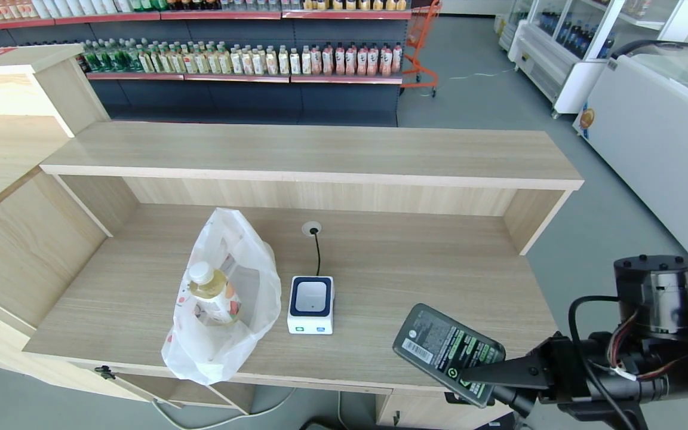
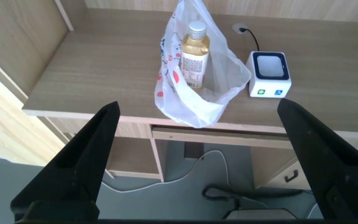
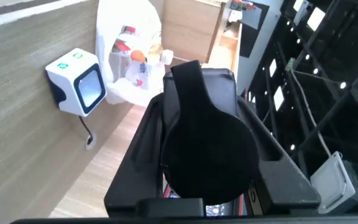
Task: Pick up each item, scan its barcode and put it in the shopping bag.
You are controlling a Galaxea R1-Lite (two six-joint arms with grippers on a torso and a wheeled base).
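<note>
Right fingers (image 1: 502, 373) grip the dark packet (image 1: 445, 349) right of the scanner (image 1: 311, 304); left fingers (image 2: 79, 168) gape apart

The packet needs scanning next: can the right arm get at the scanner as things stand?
Probably yes. The right gripper holds the dark packet over the front edge of the counter. Nothing stands between it and the scanner, and the shopping bag stands on the scanner's other side.
</note>
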